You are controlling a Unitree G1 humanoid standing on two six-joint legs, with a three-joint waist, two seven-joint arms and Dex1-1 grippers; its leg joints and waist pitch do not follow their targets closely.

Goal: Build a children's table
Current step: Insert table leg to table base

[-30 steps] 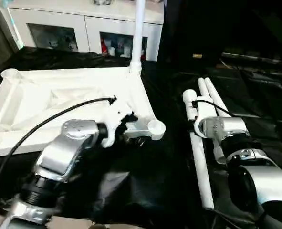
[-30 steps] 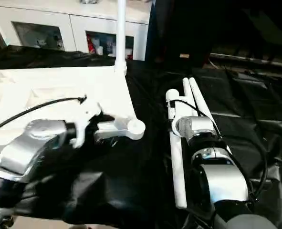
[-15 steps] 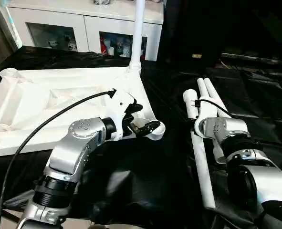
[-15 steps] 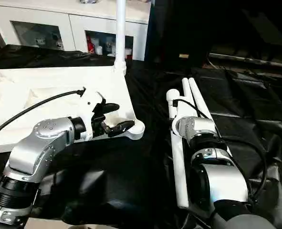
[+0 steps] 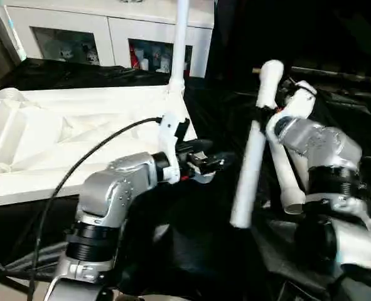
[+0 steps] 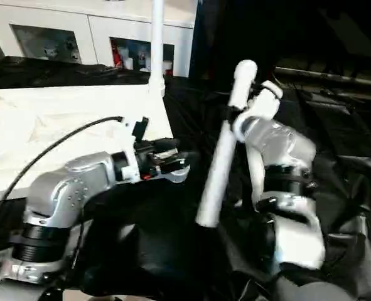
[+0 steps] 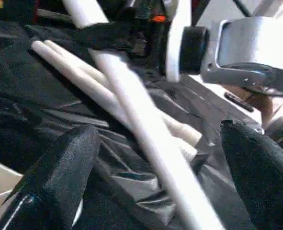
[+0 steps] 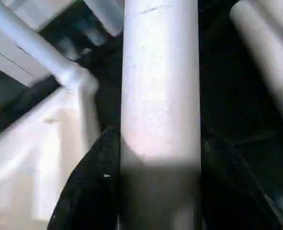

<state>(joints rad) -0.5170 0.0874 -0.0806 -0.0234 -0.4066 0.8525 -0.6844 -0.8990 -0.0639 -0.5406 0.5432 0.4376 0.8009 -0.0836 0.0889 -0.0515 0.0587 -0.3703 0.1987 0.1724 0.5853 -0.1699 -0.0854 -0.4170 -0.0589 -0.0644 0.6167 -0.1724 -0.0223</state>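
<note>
Between right pincer (image 8: 155, 191) fingers, apparently: leg (image 5: 251, 157).

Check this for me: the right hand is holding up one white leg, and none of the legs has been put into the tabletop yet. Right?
Partly. The right hand does hold a white leg lifted off the black cloth. But one leg already stands upright in the far corner socket of the tabletop, as the left eye view shows.

White glass-door cabinet (image 5: 110, 37); black sheet (image 5: 191, 251); figurines inside, perhaps.
</note>
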